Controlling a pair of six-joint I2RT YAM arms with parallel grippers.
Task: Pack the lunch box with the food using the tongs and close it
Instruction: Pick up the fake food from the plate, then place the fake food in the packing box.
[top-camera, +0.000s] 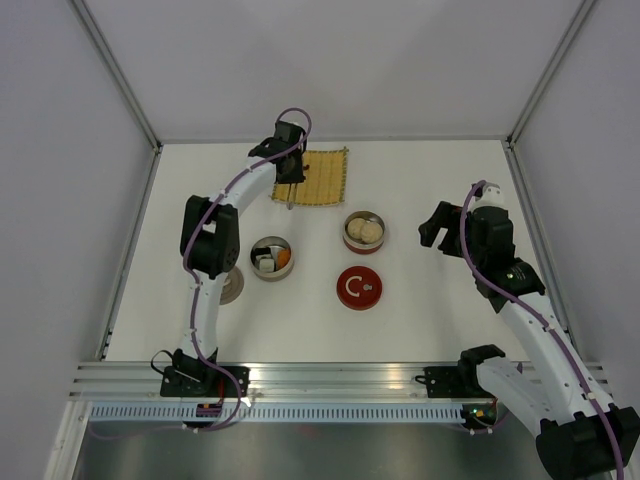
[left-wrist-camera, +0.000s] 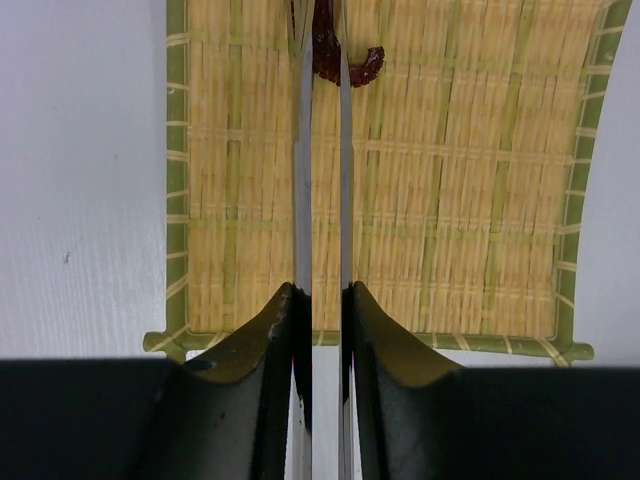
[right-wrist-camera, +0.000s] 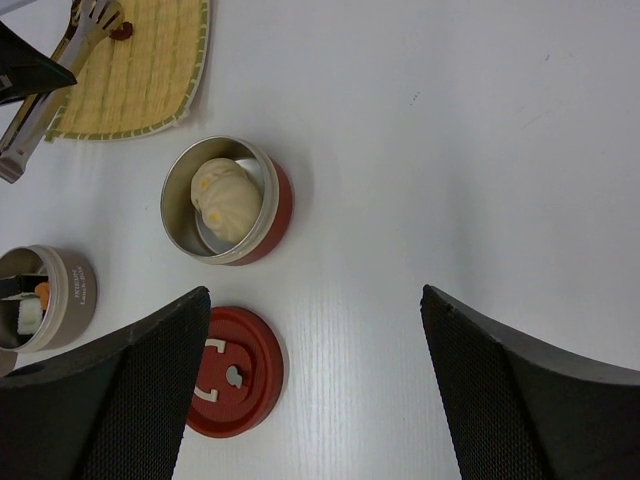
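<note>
My left gripper (left-wrist-camera: 322, 290) is shut on the silver tongs (left-wrist-camera: 304, 180), held over the yellow bamboo mat (left-wrist-camera: 470, 180). The tongs' two arms run nearly parallel, and their tips reach a dark red-brown food piece (left-wrist-camera: 362, 68) on the mat's far part. From above, the left gripper (top-camera: 290, 165) hangs over the mat's left side. A red tin (top-camera: 378, 243) holds white buns (right-wrist-camera: 228, 195). A grey tin (top-camera: 272, 257) holds white rolls and an orange piece. My right gripper (right-wrist-camera: 315, 292) stands open and holds nothing, above bare table to the right of the red tin.
A red lid (top-camera: 359, 288) lies flat in front of the red tin. A grey lid (top-camera: 232, 288) lies partly under the left arm, beside the grey tin. Metal frame posts and walls bound the white table on three sides.
</note>
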